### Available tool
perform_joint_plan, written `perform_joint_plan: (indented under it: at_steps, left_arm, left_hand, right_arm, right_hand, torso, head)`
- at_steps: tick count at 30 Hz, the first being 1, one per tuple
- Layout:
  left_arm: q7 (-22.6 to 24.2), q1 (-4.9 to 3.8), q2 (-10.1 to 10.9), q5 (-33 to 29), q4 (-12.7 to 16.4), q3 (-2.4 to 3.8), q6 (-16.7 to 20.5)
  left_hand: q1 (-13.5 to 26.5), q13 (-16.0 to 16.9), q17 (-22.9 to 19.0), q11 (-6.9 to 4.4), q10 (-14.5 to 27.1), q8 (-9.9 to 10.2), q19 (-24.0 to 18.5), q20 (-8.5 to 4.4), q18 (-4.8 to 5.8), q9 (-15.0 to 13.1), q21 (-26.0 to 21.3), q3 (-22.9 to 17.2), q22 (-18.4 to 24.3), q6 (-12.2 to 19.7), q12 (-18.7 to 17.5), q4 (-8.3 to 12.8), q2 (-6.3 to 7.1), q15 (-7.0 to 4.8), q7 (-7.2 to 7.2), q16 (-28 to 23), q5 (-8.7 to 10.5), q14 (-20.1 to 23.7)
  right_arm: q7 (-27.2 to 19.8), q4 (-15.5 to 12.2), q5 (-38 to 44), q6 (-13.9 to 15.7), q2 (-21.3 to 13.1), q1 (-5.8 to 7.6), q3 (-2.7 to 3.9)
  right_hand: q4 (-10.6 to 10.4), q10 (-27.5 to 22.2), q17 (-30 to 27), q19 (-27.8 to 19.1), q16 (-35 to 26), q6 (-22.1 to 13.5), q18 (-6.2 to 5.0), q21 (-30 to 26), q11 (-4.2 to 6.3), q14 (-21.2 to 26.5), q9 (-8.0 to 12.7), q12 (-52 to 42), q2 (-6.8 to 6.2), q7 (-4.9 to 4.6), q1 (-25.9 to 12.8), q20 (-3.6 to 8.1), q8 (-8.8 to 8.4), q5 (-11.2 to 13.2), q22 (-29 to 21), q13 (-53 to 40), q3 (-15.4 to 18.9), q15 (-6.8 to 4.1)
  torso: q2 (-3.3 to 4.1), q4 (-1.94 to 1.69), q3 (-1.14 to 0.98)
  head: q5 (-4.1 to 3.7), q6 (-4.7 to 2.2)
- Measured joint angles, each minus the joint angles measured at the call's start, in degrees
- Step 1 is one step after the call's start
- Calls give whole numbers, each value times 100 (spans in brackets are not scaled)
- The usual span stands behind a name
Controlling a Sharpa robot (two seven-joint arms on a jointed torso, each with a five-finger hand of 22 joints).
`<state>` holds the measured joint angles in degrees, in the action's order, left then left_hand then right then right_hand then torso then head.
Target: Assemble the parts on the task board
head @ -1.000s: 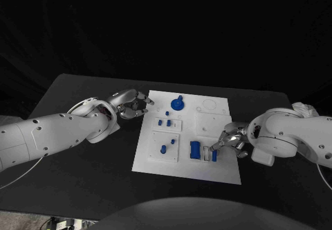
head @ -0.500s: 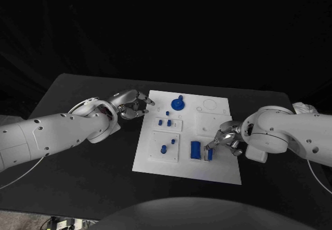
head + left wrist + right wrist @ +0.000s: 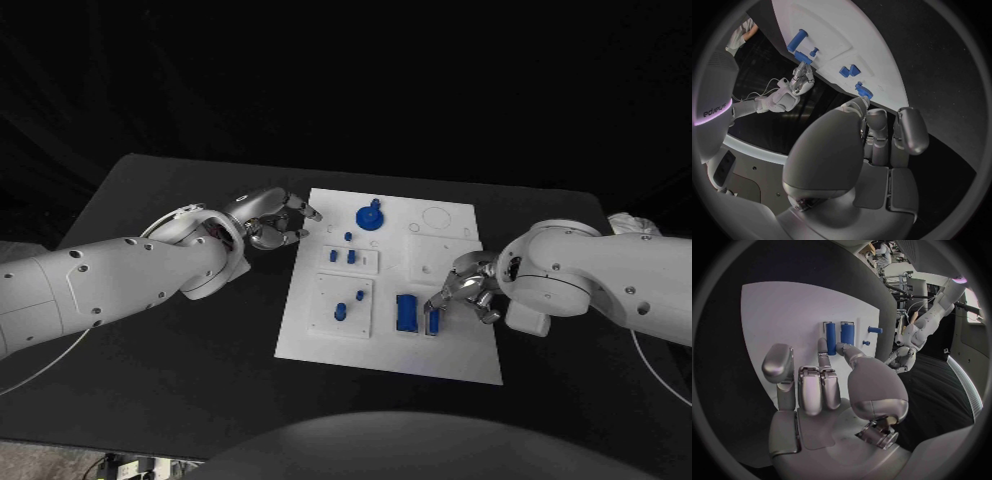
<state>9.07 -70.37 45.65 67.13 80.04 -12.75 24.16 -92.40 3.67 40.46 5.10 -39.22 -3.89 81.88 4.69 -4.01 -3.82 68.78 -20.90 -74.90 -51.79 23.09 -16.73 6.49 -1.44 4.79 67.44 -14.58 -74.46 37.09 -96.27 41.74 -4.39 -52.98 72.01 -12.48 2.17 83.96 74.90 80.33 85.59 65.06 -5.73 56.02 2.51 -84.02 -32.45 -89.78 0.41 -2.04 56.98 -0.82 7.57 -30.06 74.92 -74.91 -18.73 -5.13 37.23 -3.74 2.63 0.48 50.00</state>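
Black table [image 3: 159, 340] carries the white rectangular task board [image 3: 387, 350] at centre, small blue plastic parts [image 3: 408, 313] seated in its recesses. Left hand [image 3: 271, 218] hovers off the board's far left corner, fingers curled together, empty. Right hand [image 3: 464, 290] over the board's right edge, fingertips [image 3: 842, 346] touching a narrow blue bar [image 3: 433, 321]; whether it grips the bar, I cannot tell.

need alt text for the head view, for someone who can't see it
A white rectangular task board lies on a black table with small blue parts set in it. The right silver hand reaches over the board's right side beside two upright blue blocks; the left silver hand hovers at its upper left edge.
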Motion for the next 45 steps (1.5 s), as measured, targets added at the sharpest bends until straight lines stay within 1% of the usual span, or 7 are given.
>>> perform_joint_plan:
  at_steps: [6, 11, 25, 32, 36, 39, 45]
  left_arm:
    - [-9, 0, 12, 0, 4, 0, -13]
    - [-14, 1, 12, 0, 4, 0, -26]
    - [-24, 15, 8, 0, -3, 0, -53]
    - [-33, 24, 8, 0, -8, 0, -67]
    - [-38, 30, 8, 0, -14, 0, -76]
    - [-43, 37, 7, 0, -21, 0, -83]
    - [-48, 57, 10, 0, -24, 0, -95]
  left_hand:
    - [0, 0, 0, 0, 0, 0, 0, 0, 0, 0, 0, -6, 0, 0, 0, 6, 0, 0, 0, 0, 0, 0]
    - [0, 0, -7, 21, -21, 0, 0, 0, 0, 0, 0, -22, 0, 0, 0, 22, 0, 0, 0, 0, 0, 0]
    - [0, 0, -14, 1, -41, 0, 0, 0, 0, 0, 0, -102, 0, 0, 0, 10, 0, 15, 0, 0, 0, 15]
    - [0, 0, -14, 21, -62, 0, 0, 0, 0, 0, 0, -136, 0, 0, 0, 22, 0, 15, 0, 0, 0, 15]
    - [0, 0, -18, 21, -62, 0, -21, 21, 0, 0, 0, -164, 0, 0, 0, 37, 0, 15, 0, 0, 0, 15]
    - [0, 0, -20, 21, -62, 0, -21, 21, 0, 0, 0, -181, 0, 0, 0, 19, 0, 14, 0, 0, 0, 14]
    - [0, 0, -20, 21, -62, 0, -21, 21, 0, 0, 0, -220, 0, 0, 0, 16, 0, 14, 0, 0, 0, 14]
  right_arm:
    - [1, 33, 11, -40, 15, -26, -1]
    - [3, 40, 37, -71, 23, -34, -1]
    - [11, 36, 165, -127, 11, -51, -1]
    - [11, 31, 196, -127, -14, -59, -1]
    - [11, 31, 199, -122, -30, -63, -1]
    - [8, 31, 199, -113, -42, -64, -1]
    - [-16, -14, 186, -51, -110, -66, -1]
  right_hand:
    - [194, 0, 4, 0, 0, -49, 0, -22, 0, 0, -53, 0, -5, 10, -70, 0, 43, 812, 0, 0, -210, 0]
    - [215, 0, 5, 0, 0, -60, 0, -48, 0, 0, -66, 0, -19, 4, -115, 0, 63, 1253, -1, 0, -231, 0]
    - [-142, -2, 4, 12, -45, -57, 0, -99, 4, 0, -81, 0, -88, 22, -406, -12, 84, 2290, -1, 1, 271, 0]
    - [-448, -2, 3, 22, -45, -57, 0, -102, 4, 0, -81, 0, -21, 22, -753, -21, 84, 2488, -2, 1, 577, 0]
    - [-650, -2, 3, 22, -45, -57, 1, -134, 4, 0, -81, 0, 119, 22, -914, -21, 84, 2402, -2, 1, 678, 0]
    - [-711, -1, 3, 22, -45, -57, 0, -144, 3, 0, -81, 0, 158, 22, -953, -21, 84, 2352, -2, 1, 725, 0]
    - [-775, -2, 3, 22, -45, -57, 0, -144, 3, 0, -81, 0, 107, 22, -1008, -21, 84, 2419, -2, 1, 790, 0]
  torso:
    - [0, 0, -1]
    - [1, 1, 0]
    - [0, 3, 1]
    - [-2, 2, 1]
    - [-2, 2, -1]
    - [-2, 2, -1]
    - [1, 2, -2]
  head:
    - [16, 0]
    - [20, 0]
    - [41, 0]
    - [55, 0]
    - [64, 0]
    - [64, 0]
    - [70, 0]
